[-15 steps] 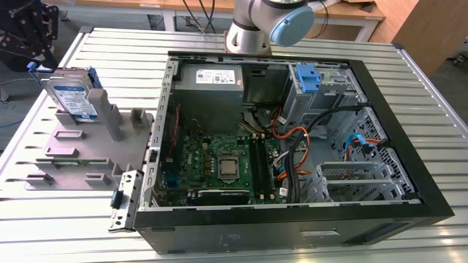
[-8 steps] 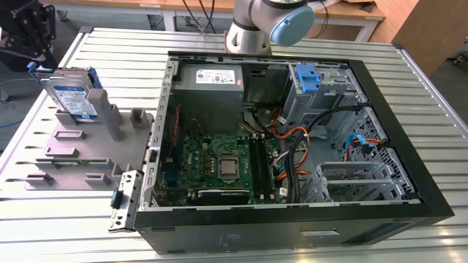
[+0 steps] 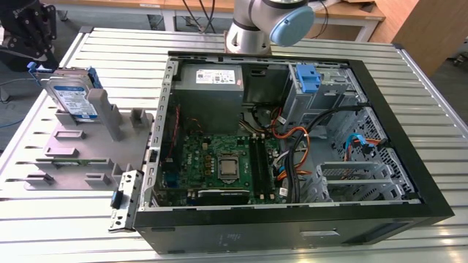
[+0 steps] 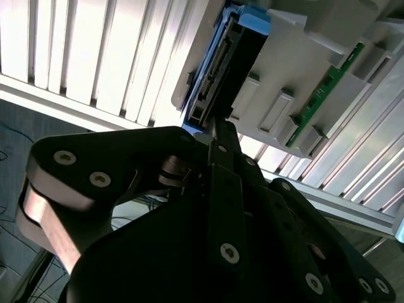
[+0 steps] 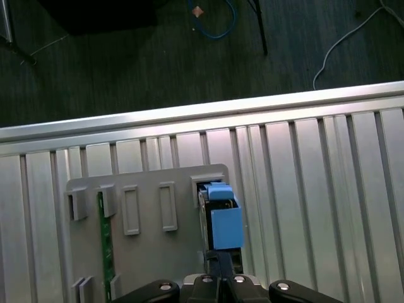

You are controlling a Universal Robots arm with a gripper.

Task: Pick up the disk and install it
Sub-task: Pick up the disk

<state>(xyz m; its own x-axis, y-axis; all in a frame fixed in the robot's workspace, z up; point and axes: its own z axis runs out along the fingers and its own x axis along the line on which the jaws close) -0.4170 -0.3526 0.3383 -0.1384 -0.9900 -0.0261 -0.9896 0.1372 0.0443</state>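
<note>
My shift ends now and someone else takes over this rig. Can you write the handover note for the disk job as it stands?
The end effector looks shut and holds nothing. In the second wrist view it sits close to the disk's connector edge.
The disk stands upright in the grey holder, at the exterior view's left of the open computer case.
Done: nothing yet on the disk itself. It is not grasped or lifted.
Left: pick up the disk and install it in the computer case.
</note>
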